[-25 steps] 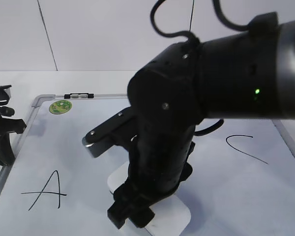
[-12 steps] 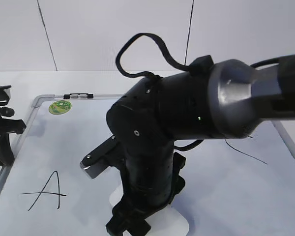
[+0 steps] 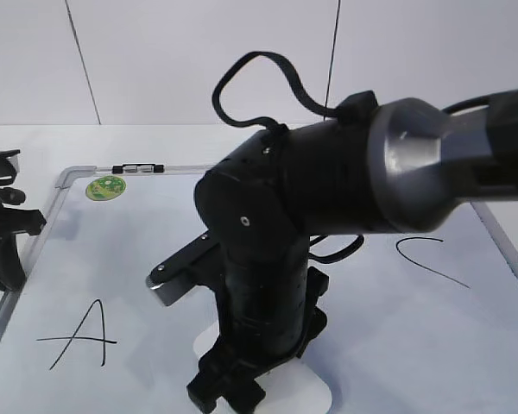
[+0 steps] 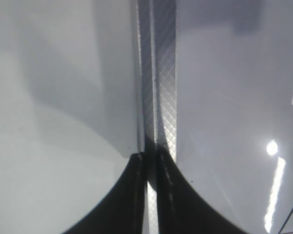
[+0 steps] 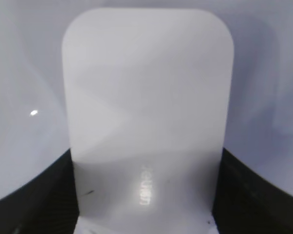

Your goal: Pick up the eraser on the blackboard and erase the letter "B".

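The white eraser (image 5: 146, 97) lies flat on the whiteboard (image 3: 129, 250), and its end shows under the arm in the exterior view (image 3: 309, 390). My right gripper (image 5: 146, 195) is shut on it, one black jaw against each long side, low at the board's front middle (image 3: 229, 392). The letter "B" is not visible; the big right arm covers the board's middle. My left gripper (image 4: 150, 161) is at the board's left edge (image 3: 4, 237), its jaws pinched on the silver frame (image 4: 158, 73).
A slanted letter "A" (image 3: 79, 336) is at the front left and a curved letter "C" (image 3: 427, 259) at the right. A round green sticker (image 3: 106, 187) sits at the board's back left corner, by a hanging clip (image 3: 138, 168). A white wall stands behind.
My right arm has come down with the eraser, then shifted a little, uncovering the "C" again. The left gripper has not moved.
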Available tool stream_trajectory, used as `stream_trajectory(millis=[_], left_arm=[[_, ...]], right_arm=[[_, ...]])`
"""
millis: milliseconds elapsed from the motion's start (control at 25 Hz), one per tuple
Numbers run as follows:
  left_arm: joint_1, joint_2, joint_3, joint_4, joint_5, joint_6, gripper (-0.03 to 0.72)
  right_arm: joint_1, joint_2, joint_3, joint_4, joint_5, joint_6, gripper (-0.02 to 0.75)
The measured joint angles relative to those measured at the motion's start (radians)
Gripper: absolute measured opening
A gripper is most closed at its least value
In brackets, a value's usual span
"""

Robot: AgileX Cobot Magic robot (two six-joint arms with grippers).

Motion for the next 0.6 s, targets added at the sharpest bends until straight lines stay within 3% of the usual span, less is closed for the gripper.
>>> stream_trajectory(millis=[240, 600], left_arm=[[0.0, 0.0, 0.0, 0.0, -0.002, 0.0, 0.016], [0.0, 0.0, 0.0, -0.002, -0.002, 0.0, 0.016]], right_arm=[[-0.096, 0.001, -0.002, 0.074, -0.016, 0.006, 0.529], [-0.28, 0.002, -0.008, 0.051, -0.046, 0.02, 0.529]])
